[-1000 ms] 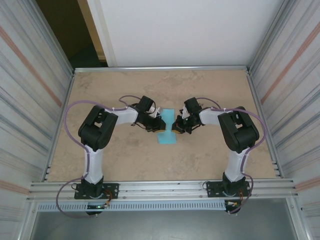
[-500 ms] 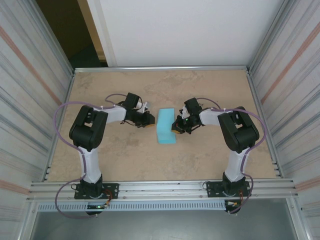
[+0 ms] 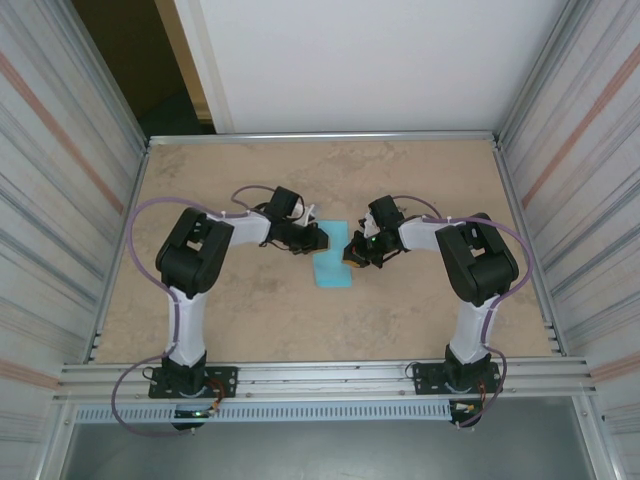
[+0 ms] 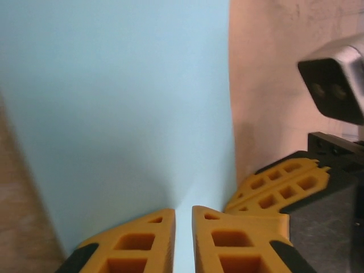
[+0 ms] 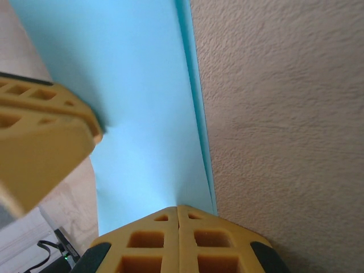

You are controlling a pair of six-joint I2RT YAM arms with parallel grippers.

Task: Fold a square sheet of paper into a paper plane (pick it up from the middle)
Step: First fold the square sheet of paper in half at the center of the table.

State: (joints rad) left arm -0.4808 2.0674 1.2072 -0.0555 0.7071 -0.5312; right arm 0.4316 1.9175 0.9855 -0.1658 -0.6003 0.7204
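Right gripper (image 5: 177, 211): yellow fingers clenched flush together on the right long edge of the thin light-blue folded paper sheet (image 3: 333, 270). Left gripper (image 4: 183, 213): fingers drawn nearly together at the sheet's left side, with a slit of blue between them; cannot tell whether paper is pinched. The sheet is a narrow rectangle at the centre of the tan mottled table (image 3: 240, 310), its long sides running from near edge to far edge.

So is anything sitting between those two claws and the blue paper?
Nothing visible stands in the way. The left gripper and the right gripper already have their fingertips at the square sheet of paper, one at each side of it, so there is no gap for anything to block.
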